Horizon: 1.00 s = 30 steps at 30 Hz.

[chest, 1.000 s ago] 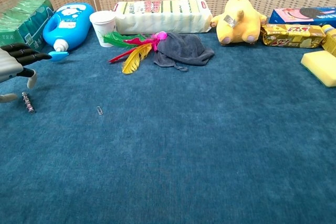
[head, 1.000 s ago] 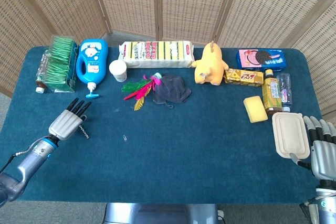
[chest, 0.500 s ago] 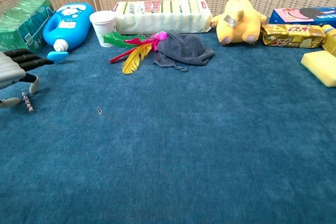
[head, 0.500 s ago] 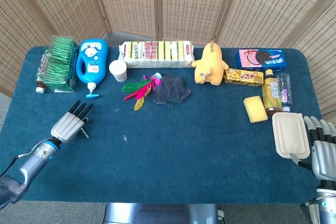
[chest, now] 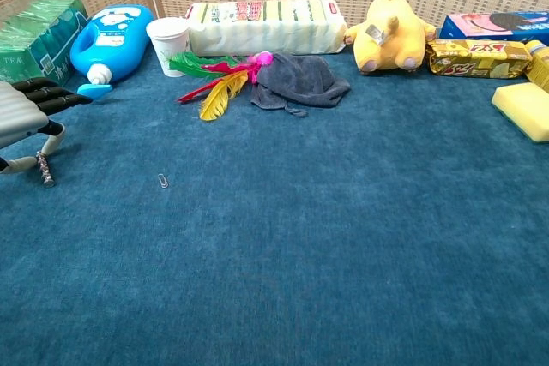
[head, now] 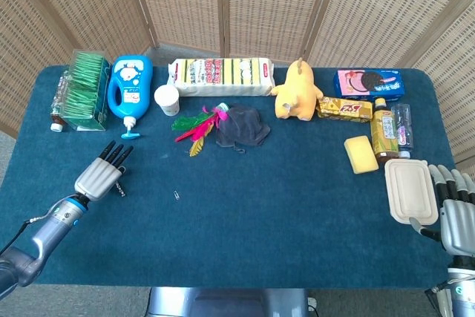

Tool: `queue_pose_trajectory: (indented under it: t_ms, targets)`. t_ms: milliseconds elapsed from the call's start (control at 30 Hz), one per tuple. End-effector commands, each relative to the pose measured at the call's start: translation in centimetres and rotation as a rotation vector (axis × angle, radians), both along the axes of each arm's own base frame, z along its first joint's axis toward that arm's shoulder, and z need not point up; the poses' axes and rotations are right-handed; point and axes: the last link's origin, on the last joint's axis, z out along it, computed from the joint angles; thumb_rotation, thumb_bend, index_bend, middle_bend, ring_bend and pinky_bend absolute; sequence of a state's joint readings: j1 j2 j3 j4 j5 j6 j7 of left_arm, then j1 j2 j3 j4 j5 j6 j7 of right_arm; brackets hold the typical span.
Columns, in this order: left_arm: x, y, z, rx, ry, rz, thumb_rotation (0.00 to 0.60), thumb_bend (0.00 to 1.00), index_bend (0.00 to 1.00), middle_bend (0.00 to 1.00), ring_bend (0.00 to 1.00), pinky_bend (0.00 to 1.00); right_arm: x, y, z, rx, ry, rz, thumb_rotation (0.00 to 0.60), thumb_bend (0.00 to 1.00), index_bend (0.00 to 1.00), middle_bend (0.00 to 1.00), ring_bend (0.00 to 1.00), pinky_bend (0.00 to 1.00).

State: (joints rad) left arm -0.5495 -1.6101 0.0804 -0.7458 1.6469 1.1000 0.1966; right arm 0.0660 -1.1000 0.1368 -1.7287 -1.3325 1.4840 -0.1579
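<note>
Beige lidded box (head: 409, 189) shut, contents hidden, just beside right hand (head: 454, 217), fingers spread, empty. White cup (head: 167, 99) upright, inside unseen. Left hand's thumb and index finger closing on small dark chain-like piece (chest: 45, 169); piece partly covered, identity unclear. Paperclip (head: 177, 195) near on bench (head: 282, 206).

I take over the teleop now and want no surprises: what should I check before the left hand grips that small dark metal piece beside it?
1. Left hand holds nothing: cannot tell, its thumb and index finger are closing on the metal piece.
2. Small metal piece free to take: no, it is already between the left thumb and index finger.
3. Hand lined up with the piece: ok, the thumb and index finger are on either side of it.
4. Contact with the piece: cannot tell.
5. Room around: ok, the paper clip and blue bottle lie apart from it.
6. Right hand out of the way: ok, it is at the right table edge by the beige lidded box.
</note>
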Motion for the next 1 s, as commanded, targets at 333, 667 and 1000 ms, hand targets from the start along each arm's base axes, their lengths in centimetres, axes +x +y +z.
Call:
queue_pose_trajectory:
  t_ms: [333, 667, 1000]
  targets:
    - [0.2, 0.0, 0.0, 0.019, 0.004, -0.010, 0.600, 0.68, 0.53, 0.00, 0.00, 0.00, 0.1, 0.1, 0.1, 0.001, -0.008, 0.007, 0.600, 0.00, 0.00, 0.00, 0.00, 0.00]
    - [0.9, 0.3, 2.9, 0.075, -0.008, -0.067, 0.600, 0.68, 0.57, 0.00, 0.00, 0.00, 0.1, 0.1, 0.2, 0.003, -0.012, 0.012, 0.600, 0.00, 0.00, 0.00, 0.00, 0.00]
    - [4.1, 0.1, 4.7, 0.105, 0.003, -0.165, 0.600, 0.68, 0.57, 0.00, 0.00, 0.00, 0.2, 0.2, 0.4, -0.001, -0.022, 0.015, 0.600, 0.00, 0.00, 0.00, 0.00, 0.00]
